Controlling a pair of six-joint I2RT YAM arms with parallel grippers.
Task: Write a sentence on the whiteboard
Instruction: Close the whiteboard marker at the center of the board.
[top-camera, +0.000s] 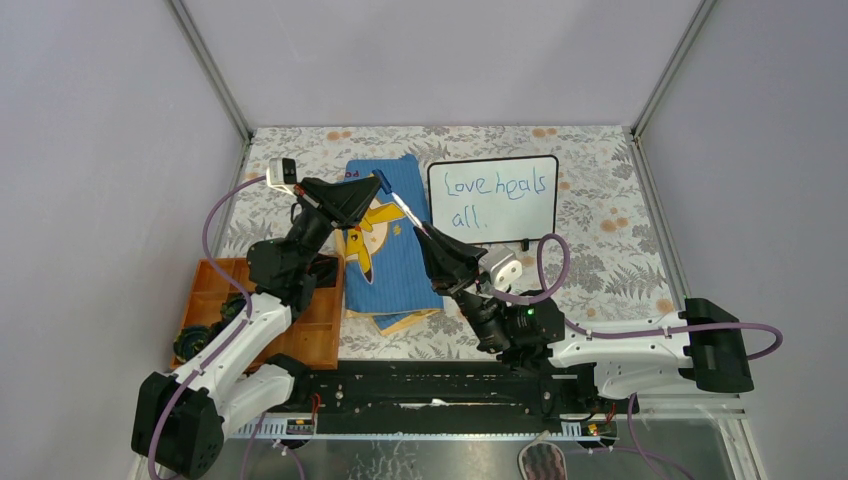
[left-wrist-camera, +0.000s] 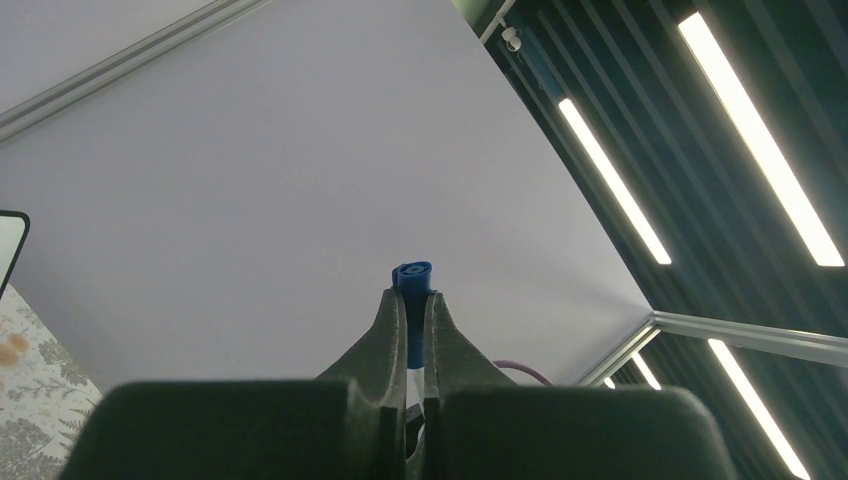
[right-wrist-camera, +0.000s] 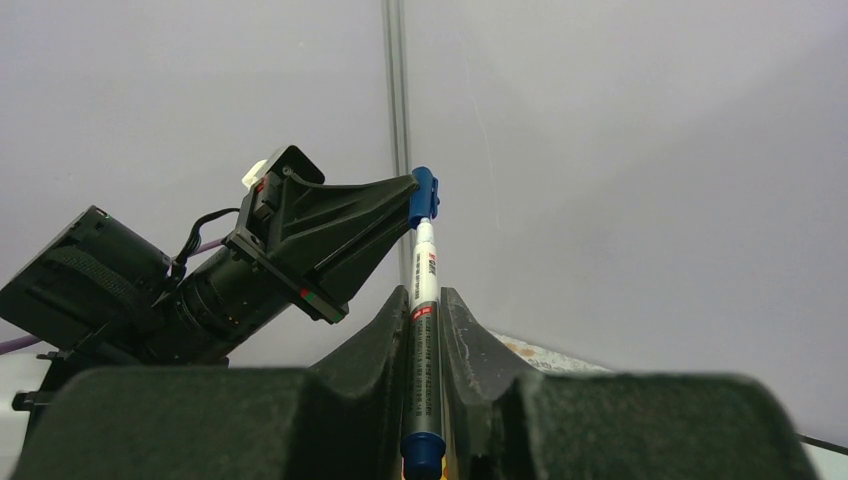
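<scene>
The whiteboard (top-camera: 525, 218) bears the sentence (top-camera: 497, 187); wooden tray (top-camera: 215, 285) holds dark objects (top-camera: 192, 341).

Black-framed white whiteboard (top-camera: 520, 222), blue sentence (top-camera: 497, 188), blue cartoon-print cloth (top-camera: 395, 272), grey floral tablecloth (top-camera: 600, 200), blue marker cap (left-wrist-camera: 412, 276)

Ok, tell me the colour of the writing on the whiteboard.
Blue: the sentence on the whiteboard is thin blue marker. Best seen in the top external view.

Lab: grey-panelled, aluminium-framed enclosure (top-camera: 210, 70)
</scene>
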